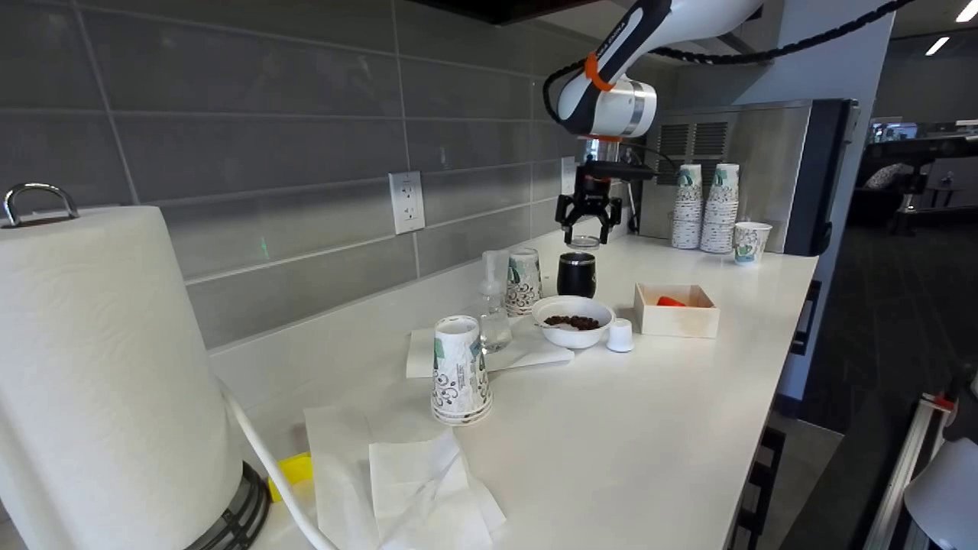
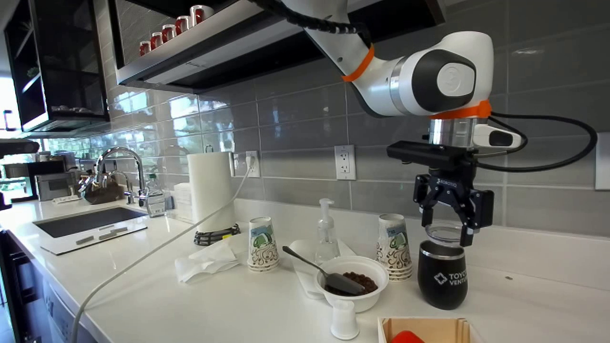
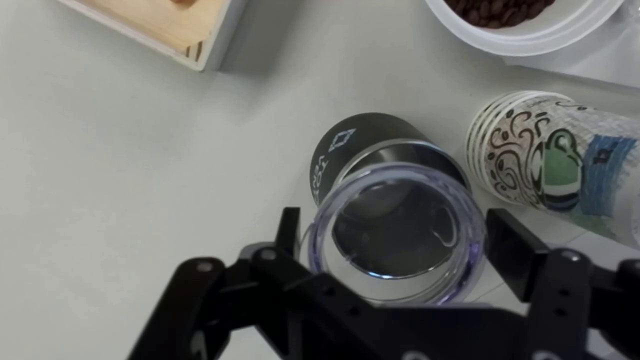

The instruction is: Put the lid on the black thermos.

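Claw [image 2: 446, 232] over thermos [image 2: 442, 278], gripping the lid [image 1: 585, 243]

A grey tiled wall [image 1: 267, 160] backs the white bench [image 1: 603, 451]. The arm [image 2: 443, 83] reaches down above it. A paper roll [image 1: 99, 382] stands upright, well apart from the arm. The claw points downward, clamped on the lid from two sides. Below, a box [image 1: 678, 321] sits near a bowl [image 1: 577, 340]. Inverted cups [image 2: 394, 247] stand stacked just beside the thermos, which is upright on the bench, its mouth uncovered. The clear lid hangs roughly level just above that mouth, the two apart. Dark beans [image 3: 497, 12] lie in the bowl.
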`<state>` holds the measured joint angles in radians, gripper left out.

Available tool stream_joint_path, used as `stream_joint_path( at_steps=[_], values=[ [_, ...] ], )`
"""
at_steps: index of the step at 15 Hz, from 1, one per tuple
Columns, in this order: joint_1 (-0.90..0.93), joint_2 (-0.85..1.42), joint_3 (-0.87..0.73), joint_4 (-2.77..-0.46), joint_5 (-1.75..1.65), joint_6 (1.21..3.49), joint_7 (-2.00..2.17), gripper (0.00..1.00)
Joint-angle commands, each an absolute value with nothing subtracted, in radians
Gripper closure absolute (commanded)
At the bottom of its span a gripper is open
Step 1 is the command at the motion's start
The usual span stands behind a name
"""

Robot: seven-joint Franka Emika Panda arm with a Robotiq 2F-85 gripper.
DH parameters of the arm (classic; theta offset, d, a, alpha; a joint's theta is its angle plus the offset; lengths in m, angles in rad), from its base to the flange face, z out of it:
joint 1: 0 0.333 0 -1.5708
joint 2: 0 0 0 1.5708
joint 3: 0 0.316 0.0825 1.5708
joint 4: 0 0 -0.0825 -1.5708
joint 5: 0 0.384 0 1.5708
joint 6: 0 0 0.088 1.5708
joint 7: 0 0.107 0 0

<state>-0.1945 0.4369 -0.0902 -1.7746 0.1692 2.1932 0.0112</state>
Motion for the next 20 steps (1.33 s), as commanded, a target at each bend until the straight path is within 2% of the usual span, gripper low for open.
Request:
stream_joint_path(
  at_steps=[1, 20],
  values=[
    [-0.185, 0.470, -0.089, -1.724, 0.157, 2.156, 0.005, 0.34],
    [-0.164, 0.522, -0.097, -1.700, 0.126, 2.168, 0.024, 0.34]
  ],
)
